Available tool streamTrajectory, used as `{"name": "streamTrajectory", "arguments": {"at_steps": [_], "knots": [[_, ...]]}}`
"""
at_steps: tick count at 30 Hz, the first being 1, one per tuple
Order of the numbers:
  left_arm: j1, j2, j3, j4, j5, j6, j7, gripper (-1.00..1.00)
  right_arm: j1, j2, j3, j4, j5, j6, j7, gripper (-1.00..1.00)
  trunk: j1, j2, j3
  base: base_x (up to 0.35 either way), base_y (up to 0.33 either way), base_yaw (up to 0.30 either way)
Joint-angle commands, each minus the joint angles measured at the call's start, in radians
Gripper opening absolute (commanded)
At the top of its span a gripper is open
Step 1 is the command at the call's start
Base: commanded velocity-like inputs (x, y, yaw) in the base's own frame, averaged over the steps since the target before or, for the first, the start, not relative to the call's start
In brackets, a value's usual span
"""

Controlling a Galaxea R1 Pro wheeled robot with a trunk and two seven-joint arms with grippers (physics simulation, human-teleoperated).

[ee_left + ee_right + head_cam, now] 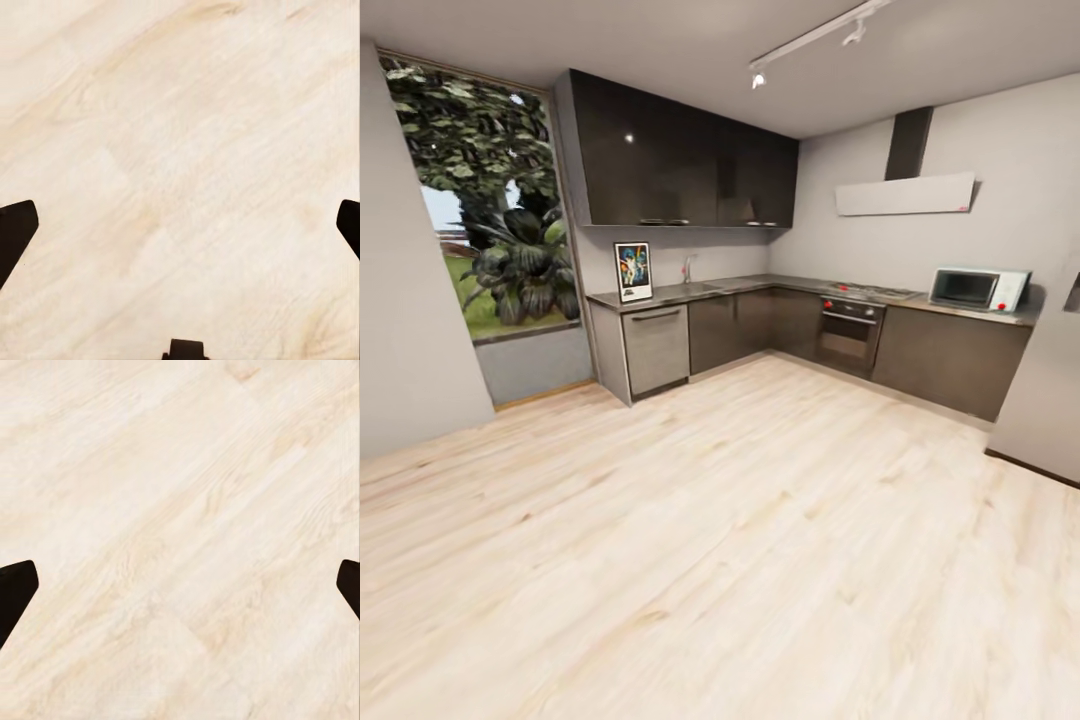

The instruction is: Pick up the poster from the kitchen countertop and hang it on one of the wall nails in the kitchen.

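Note:
Across the room, the poster (633, 271) stands upright at the left end of the kitchen countertop (760, 284), clear of the wall beneath the dark upper cabinets. It has a thin black frame, a white border and dark blue artwork. In the left wrist view my left gripper (180, 225) is open, its dark fingertips (15, 232) spread wide over bare wooden floor. My right gripper (180, 585) is open too, its fingertips (15, 592) apart above the same pale planks. Nothing lies between either pair of fingers.
Pale wood floor (710, 540) stretches from me to the cabinets. A tall window (490, 230) with plants is left of the counter. An oven (848, 335), a hob and a microwave (975, 289) sit along the right run. A grey fridge stands at the right.

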Motion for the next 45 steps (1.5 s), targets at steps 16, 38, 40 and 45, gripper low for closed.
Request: {"name": "streamTrajectory", "arguments": {"at_steps": [16, 38, 40, 45], "knots": [[0.001, 0.0, 0.0, -0.001, 0.0, -0.001, 0.0, 1.0, 0.0, 0.0, 0.0, 0.0, 0.002, -0.003, -0.001, 1.0, 0.001, 0.0, -0.001, 0.324, 0.159, 0.288], [0.0, 0.0, 0.0, -0.001, 0.0, -0.001, 0.0, 1.0, 0.0, -0.006, 0.003, 0.003, 0.002, -0.003, 0.0, 1.0, 0.001, 0.0, -0.001, 0.334, 0.091, 0.05], [0.001, 0.0, 0.001, -0.001, 0.0, -0.001, 0.0, 1.0, 0.0, -0.006, 0.002, 0.003, 0.002, -0.003, 0.0, 1.0, 0.001, 0.0, -0.001, 0.335, 0.095, 0.0], [0.0, 0.0, 0.001, -0.001, 0.0, -0.001, -0.001, 1.0, 0.0, -0.006, 0.002, 0.003, 0.002, -0.003, -0.001, 1.0, 0.001, 0.0, -0.001, 0.335, 0.097, 0.0]]}}
